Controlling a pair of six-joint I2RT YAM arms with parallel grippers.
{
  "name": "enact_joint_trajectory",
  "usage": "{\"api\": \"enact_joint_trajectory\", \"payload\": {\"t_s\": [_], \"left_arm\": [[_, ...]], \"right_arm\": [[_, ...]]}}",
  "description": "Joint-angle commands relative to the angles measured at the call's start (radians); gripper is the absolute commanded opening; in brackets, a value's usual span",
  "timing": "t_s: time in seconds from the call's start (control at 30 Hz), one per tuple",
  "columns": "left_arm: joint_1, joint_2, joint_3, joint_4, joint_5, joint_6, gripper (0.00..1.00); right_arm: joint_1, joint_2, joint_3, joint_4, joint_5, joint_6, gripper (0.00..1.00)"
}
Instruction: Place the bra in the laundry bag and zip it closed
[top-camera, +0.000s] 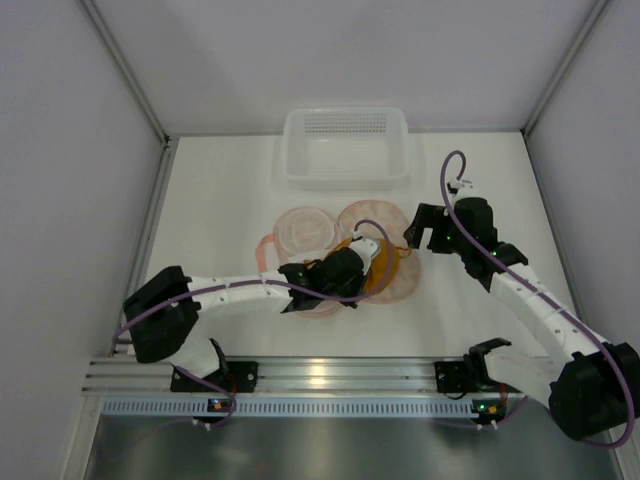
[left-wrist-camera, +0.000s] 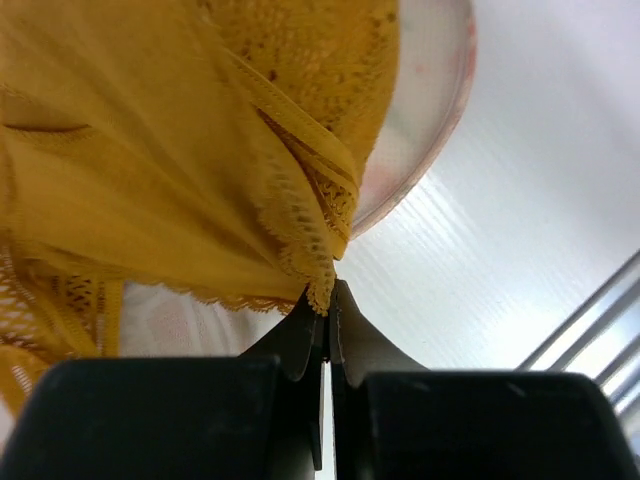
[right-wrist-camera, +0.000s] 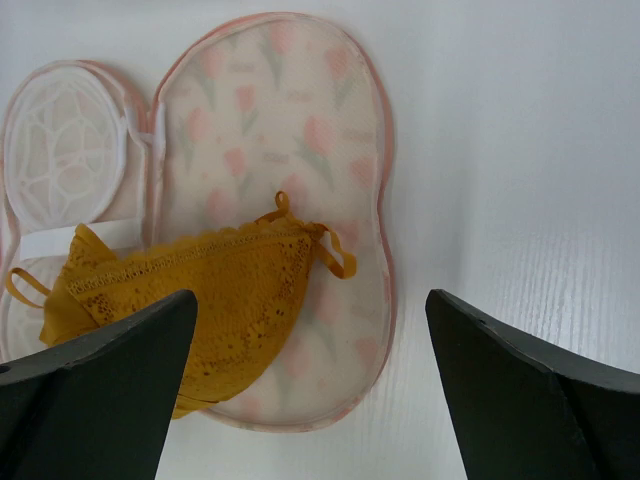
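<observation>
The laundry bag (top-camera: 303, 230) lies open and flat in the middle of the table, a pale pink pouch with round mesh panels. The mustard-orange lace bra (top-camera: 386, 276) lies on its right half. My left gripper (top-camera: 366, 262) is shut on the bra's lace edge (left-wrist-camera: 322, 296). In the left wrist view the bra (left-wrist-camera: 150, 170) fills the upper left of the frame over the bag's rim (left-wrist-camera: 445, 130). My right gripper (top-camera: 420, 228) is open and empty above the bag's right end. In the right wrist view it (right-wrist-camera: 310, 295) looks down on the bra (right-wrist-camera: 200, 300) and the bag's printed panel (right-wrist-camera: 290, 120).
A white slotted plastic basket (top-camera: 345, 145) stands at the back of the table behind the bag. Grey walls close in the left, right and back sides. An aluminium rail (top-camera: 330, 375) runs along the near edge.
</observation>
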Motion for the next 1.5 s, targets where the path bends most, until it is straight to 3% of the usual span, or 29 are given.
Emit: {"api": "enact_joint_trajectory", "payload": {"t_s": [0.0,0.3,0.67,0.83,1.0,1.03,1.1,1.13,1.2,1.33,1.47], "left_arm": [[0.005,-0.17,0.016,-0.008,-0.013,0.049,0.0],[0.257,-0.289,0.041,-0.123,0.407,-0.042,0.0],[0.362,-0.351,-0.076,-0.195,0.61,-0.05,0.0],[0.392,-0.402,-0.087,-0.378,0.486,0.012,0.05],[0.43,-0.471,-0.09,-0.414,0.291,-0.013,0.32],[0.435,-0.474,-0.079,-0.418,0.254,-0.014,0.42],[0.436,-0.474,-0.059,-0.427,0.095,-0.028,0.51],[0.436,-0.471,-0.041,-0.427,0.046,-0.033,0.6],[0.436,-0.444,-0.012,-0.442,-0.069,-0.048,0.66],[0.436,-0.422,0.077,-0.534,-0.062,-0.103,0.68],[0.43,-0.508,-0.016,-0.522,0.051,-0.323,0.7]], "right_arm": [[0.011,-0.026,-0.007,0.056,-0.039,0.01,0.99],[0.022,0.015,0.014,0.087,-0.096,0.018,0.99],[0.096,0.073,0.007,0.119,-0.087,0.024,0.99],[0.117,0.09,0.017,0.128,-0.076,0.03,1.0],[0.133,0.116,0.04,0.141,-0.079,0.029,0.99],[0.136,0.121,0.046,0.141,-0.079,0.03,1.0],[0.149,0.143,0.062,0.141,-0.08,0.026,1.0],[0.153,0.15,0.066,0.141,-0.081,0.024,0.99],[0.168,0.172,0.082,0.139,-0.084,0.024,0.99],[0.205,0.19,0.096,0.13,-0.082,0.038,0.99],[0.245,0.219,0.073,0.168,-0.102,0.069,0.99]]}}
